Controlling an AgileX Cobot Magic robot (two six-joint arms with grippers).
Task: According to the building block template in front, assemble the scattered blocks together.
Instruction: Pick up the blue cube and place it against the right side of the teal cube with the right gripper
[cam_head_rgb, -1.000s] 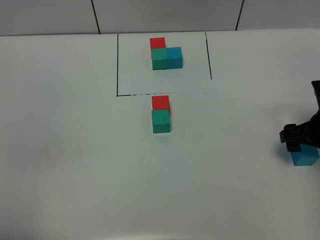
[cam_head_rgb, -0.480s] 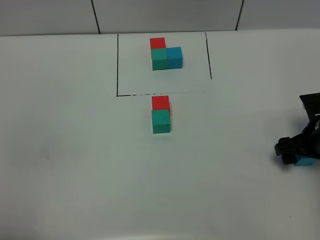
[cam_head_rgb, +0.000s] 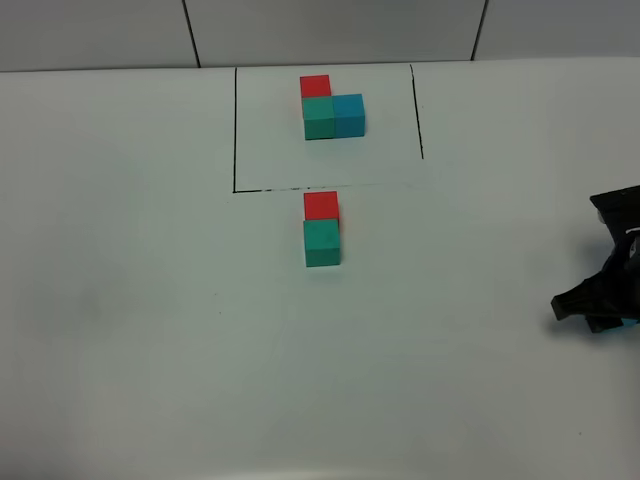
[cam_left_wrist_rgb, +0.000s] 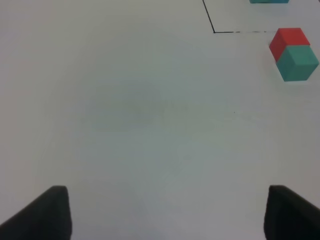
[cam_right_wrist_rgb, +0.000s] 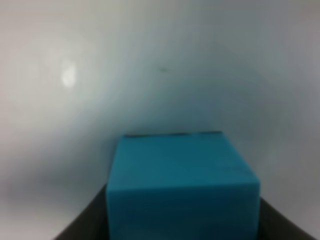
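Since a second before, our right gripper (cam_head_rgb: 600, 314) had sunk over the blue block (cam_right_wrist_rgb: 182, 185) at the table's (cam_head_rgb: 150, 330) 4 o'clock, straddling it; it had just closed on the block. Our left gripper (cam_left_wrist_rgb: 167, 212) was spread.

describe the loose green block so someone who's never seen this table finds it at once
Find the black rectangle at the far middle of the white table. Just outside its near edge two cubes touch in a row: a red cube by the line, then the teal-green cube nearer the camera. Unlike the framed green cube, it lies outside the outline with no blue cube touching it.
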